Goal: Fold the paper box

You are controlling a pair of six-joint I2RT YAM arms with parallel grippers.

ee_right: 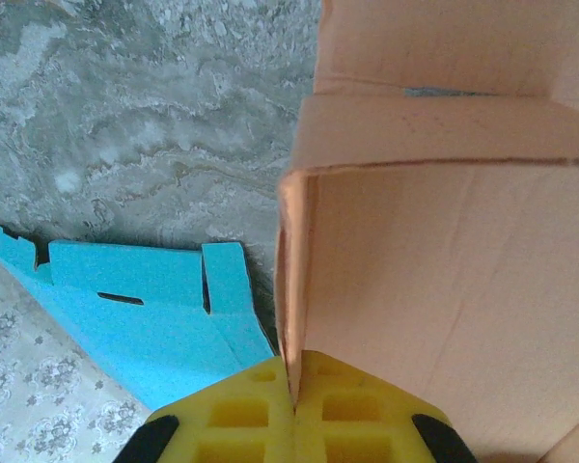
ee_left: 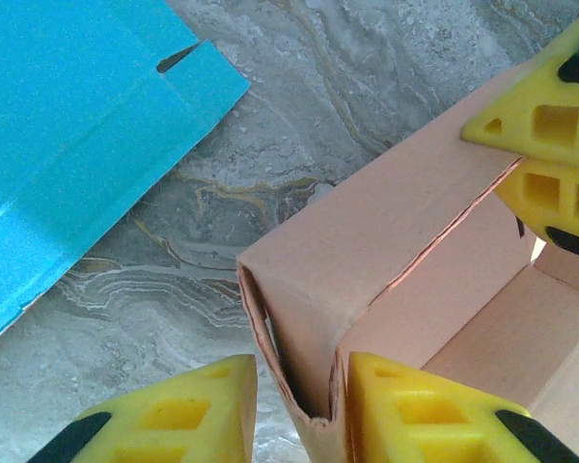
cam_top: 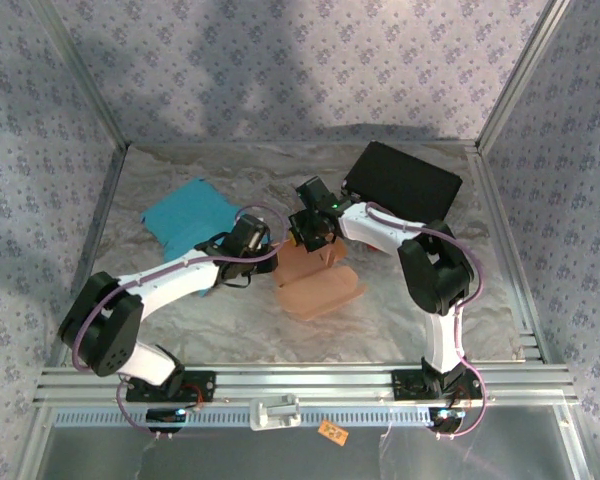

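Open room is left at the front of the marbled grey surface; a black flat tray and blue cardboard sheet crowd the rear. The half-folded peach paper box, at centre, is pinched by one wall in the closed right jaws and straddled, ungripped, by the partly parted left jaws; a pull could tear it.

**Work Cell Surroundings**

The table is covered with a grey marbled sheet, wrinkled and faintly glossy. Cloth walls printed with small purple flowers stand behind the table and along both its sides. Bare metal posts rise from the table's two far corners and lean outward in the overhead view. A ribbed aluminium rail runs along the table's near edge. Lighting is soft and diffuse. Broad, blurred shadows lie across the wall behind the table.
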